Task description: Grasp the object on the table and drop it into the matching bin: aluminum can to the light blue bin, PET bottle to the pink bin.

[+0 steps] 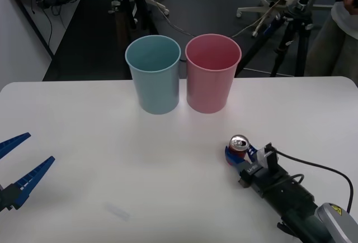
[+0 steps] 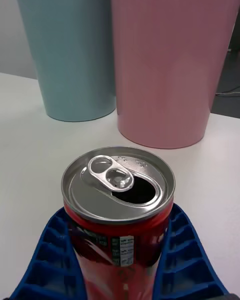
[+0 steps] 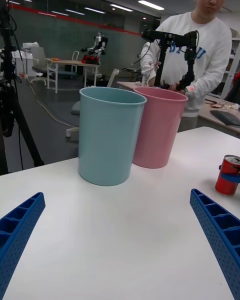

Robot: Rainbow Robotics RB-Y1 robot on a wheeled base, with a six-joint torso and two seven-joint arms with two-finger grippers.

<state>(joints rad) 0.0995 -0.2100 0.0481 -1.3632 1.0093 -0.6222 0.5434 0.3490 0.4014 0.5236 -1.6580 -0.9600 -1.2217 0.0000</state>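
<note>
Right wrist view shows right hand (image 2: 120, 260) gripping can (image 2: 118, 200), tab opened.

The small red aluminum can (image 1: 239, 148) with its shiny silver top and pull tab is being held upright on the white table (image 1: 112, 165), nearer the robot than the pink bin (image 1: 212, 73) and slightly to its right. The light blue bin (image 1: 153, 74) is being kept upright just left of the pink bin, rims nearly touching, both open-topped and tapering downward.
</note>
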